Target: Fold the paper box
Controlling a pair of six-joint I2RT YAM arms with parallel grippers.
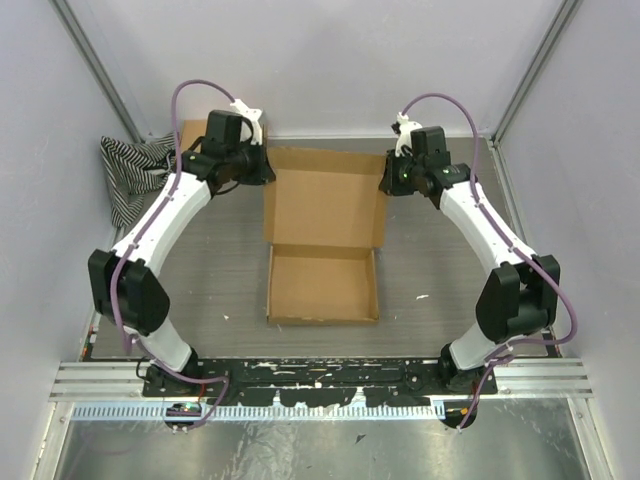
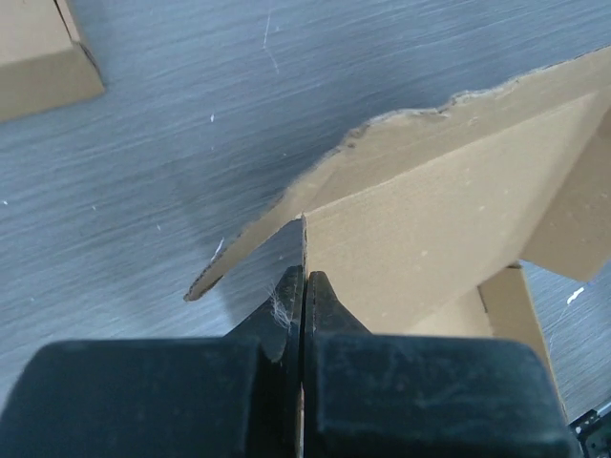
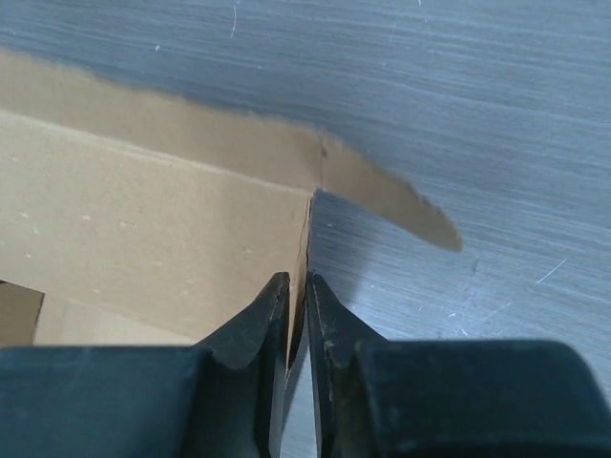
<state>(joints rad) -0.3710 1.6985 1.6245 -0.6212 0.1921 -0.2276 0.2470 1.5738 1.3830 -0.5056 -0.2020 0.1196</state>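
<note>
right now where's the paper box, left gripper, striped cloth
paper box (image 1: 325, 200), top external view, middle of the lid panel
left gripper (image 2: 304, 279), left wrist view, between its fingertips
striped cloth (image 1: 125, 180), top external view, its bunched middle

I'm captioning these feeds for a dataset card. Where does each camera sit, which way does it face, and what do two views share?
Top external: above and behind the arm bases, looking down at the table; both arms show, flanking the paper box.
Left wrist: on the left arm, looking along the left gripper, shut on the box's lid flap.
Right wrist: on the right arm, looking along the right gripper, opening around the opposite flap.
Shared: both wrist views show the lid and the table.
</note>
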